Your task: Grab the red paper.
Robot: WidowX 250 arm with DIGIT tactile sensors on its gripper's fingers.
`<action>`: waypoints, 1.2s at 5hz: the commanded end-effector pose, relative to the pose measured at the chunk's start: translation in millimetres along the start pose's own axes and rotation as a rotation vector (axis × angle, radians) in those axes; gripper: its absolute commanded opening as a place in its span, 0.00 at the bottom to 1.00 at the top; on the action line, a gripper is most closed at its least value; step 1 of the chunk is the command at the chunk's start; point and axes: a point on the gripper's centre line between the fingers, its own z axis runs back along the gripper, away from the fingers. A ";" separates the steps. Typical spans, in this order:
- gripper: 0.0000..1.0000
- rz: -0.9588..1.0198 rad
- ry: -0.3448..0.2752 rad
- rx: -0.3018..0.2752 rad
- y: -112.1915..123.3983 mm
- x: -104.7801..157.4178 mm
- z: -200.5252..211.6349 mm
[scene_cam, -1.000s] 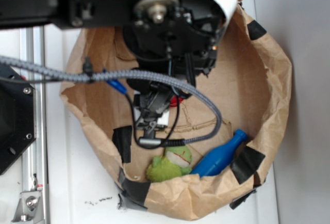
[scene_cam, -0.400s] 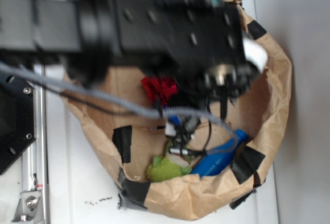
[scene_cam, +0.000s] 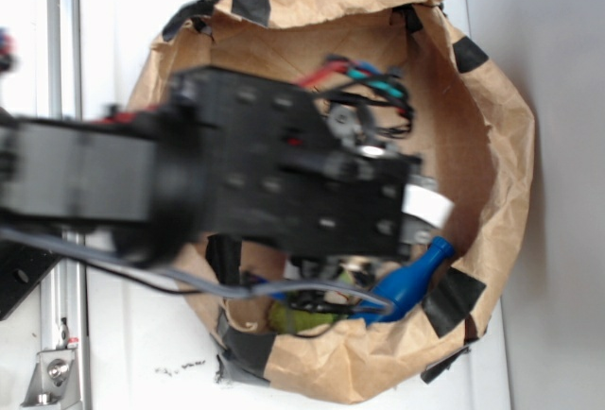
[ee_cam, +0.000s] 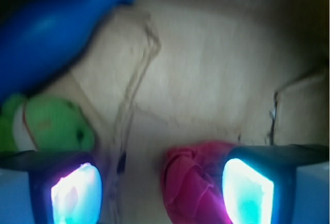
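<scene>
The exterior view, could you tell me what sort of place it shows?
Probably a lab robot-manipulation setup: a taped brown paper bag as a bin on a white table, holding toys like a blue bowling pin.

paper wad (ee_cam: 192, 182) inside bag (scene_cam: 492, 145), between hand (ee_cam: 162, 193) fingers, frog (ee_cam: 51, 123) left, pin (ee_cam: 51, 22) behind frog

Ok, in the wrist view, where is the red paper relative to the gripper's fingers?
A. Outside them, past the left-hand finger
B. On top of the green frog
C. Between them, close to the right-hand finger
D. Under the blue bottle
C. The red paper lies on the bag floor between the open fingers, next to the one at the picture's right.
</scene>
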 end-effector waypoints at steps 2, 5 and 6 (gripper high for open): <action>1.00 0.157 -0.095 -0.036 57.2 -21.0 15.4; 1.00 0.196 -0.062 -0.068 81.8 -10.0 -12.7; 1.00 0.170 -0.066 -0.068 73.4 -10.7 -12.7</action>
